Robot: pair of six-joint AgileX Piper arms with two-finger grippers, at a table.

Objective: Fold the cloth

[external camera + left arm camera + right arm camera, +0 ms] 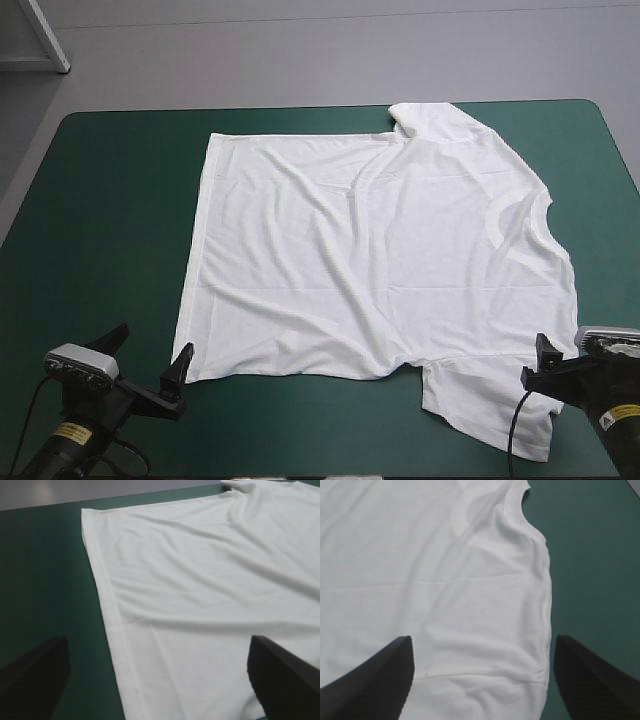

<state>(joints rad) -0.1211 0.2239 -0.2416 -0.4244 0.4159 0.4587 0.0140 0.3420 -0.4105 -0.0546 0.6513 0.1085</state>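
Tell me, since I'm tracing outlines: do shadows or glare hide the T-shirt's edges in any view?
High view: even light, only soft crease shading on the T-shirt; edges stand clear against the teal-green cover. Left wrist view: no glare, hem plain ahead of the open left gripper. Right wrist view: faint shading near the collar, nothing hidden ahead of the open right gripper.

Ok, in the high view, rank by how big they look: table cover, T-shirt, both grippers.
1. teal-green cover, largest.
2. T-shirt.
3. left gripper and right gripper: smallest, and they look alike, so I won't rank them.
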